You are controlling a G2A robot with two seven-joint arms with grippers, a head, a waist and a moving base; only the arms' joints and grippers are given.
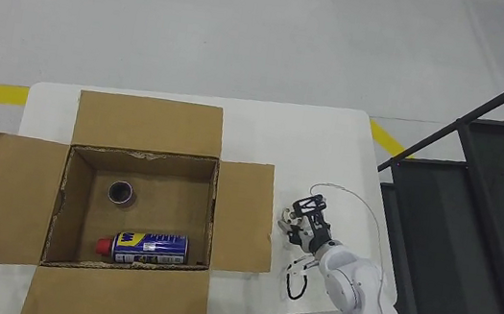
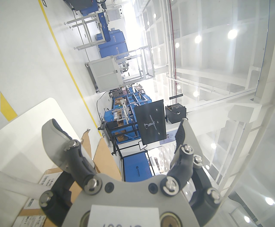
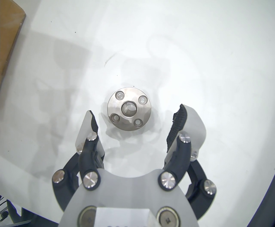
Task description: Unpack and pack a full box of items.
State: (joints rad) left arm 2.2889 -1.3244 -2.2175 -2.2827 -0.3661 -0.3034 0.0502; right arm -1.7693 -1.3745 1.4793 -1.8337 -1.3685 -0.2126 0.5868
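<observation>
White right arm [image 1: 350,287] carries a thin white cable [image 1: 344,191]; right gripper [image 3: 136,111] shows black ribbed pads [image 3: 175,122], silver screws [image 3: 168,178].

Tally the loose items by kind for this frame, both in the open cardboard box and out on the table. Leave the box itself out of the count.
Spray can, lying in the box: 1
Dark round item, in the box: 1
Metal flange disc, on the table: 1
Total: 3
</observation>
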